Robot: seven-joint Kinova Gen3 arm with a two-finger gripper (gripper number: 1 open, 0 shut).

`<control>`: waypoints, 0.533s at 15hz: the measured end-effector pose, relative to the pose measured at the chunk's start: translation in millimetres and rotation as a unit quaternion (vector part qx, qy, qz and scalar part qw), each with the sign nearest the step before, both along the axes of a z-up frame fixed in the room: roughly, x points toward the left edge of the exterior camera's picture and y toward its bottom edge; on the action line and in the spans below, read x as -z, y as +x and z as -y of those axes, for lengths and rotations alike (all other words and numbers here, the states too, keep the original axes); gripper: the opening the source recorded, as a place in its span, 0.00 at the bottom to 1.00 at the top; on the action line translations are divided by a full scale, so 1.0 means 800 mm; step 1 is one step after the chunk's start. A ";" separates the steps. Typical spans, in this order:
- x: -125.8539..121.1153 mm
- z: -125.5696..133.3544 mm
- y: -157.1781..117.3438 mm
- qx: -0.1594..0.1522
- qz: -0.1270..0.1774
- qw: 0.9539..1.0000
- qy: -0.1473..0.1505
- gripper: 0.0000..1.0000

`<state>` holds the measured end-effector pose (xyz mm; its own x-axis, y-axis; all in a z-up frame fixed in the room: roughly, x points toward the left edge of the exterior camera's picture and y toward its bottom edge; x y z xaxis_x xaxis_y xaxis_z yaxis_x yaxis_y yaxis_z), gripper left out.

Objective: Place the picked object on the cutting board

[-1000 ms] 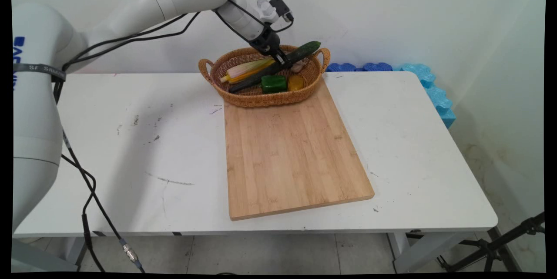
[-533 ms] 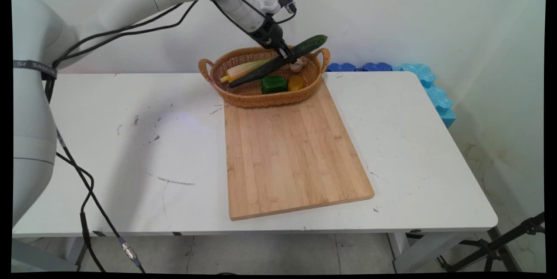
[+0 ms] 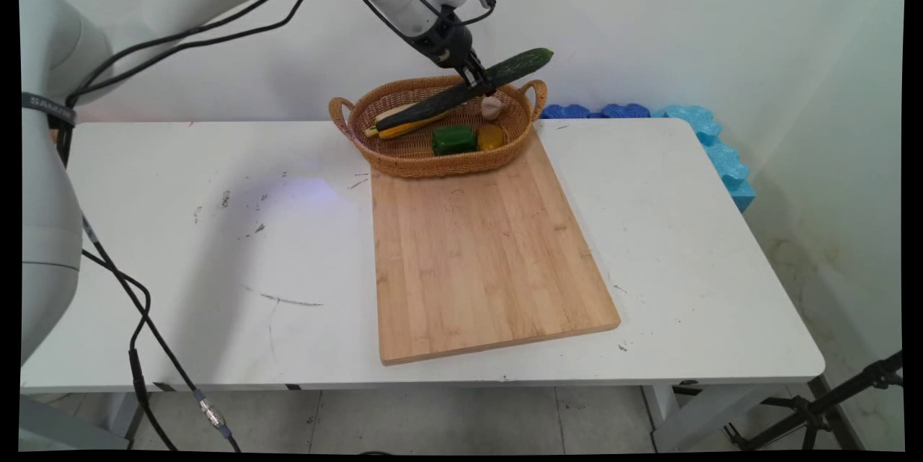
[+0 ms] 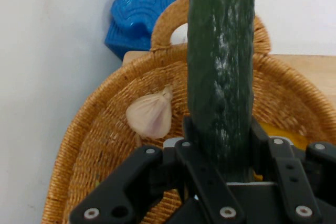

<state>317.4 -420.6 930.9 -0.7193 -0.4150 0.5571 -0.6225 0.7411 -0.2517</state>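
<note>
Main view, starting with the white table [image 3: 685, 246]: a bamboo cutting board [image 3: 483, 253] lies along its middle, and a wicker basket [image 3: 433, 159] sits at the board's far end against the wall. Above the basket hangs the cucumber [image 3: 433, 100], clear of the rim, its long axis slanting from lower left over the basket up to the right past the handle. The gripper [image 3: 476, 81] is clamped across it somewhat right of its middle (so the longer, heavier part trails to the left). Below lie a corn cob [image 3: 404, 127], a green pepper [image 3: 454, 139], an orange piece [image 3: 490, 136] and a garlic bulb [image 4: 149, 115], none touching the cucumber as far as I can tell.
</note>
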 end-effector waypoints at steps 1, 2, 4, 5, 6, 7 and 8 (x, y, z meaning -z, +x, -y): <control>-0.006 -0.006 -0.003 0.007 0.004 1.000 0.000 0.00; -0.011 -0.010 -0.005 0.012 0.006 1.000 0.000 0.00; -0.020 -0.023 -0.009 0.022 0.011 1.000 0.001 0.00; -0.023 -0.029 -0.011 0.025 0.012 1.000 0.003 0.00; -0.027 -0.036 -0.012 0.028 0.014 0.999 0.005 0.00; -0.030 -0.044 -0.014 0.030 0.015 0.999 0.007 0.00; -0.031 -0.051 -0.016 0.032 0.017 0.999 0.010 0.00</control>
<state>304.8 -379.6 956.1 -0.7627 -0.3785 0.5244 -0.5654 0.7839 -0.2565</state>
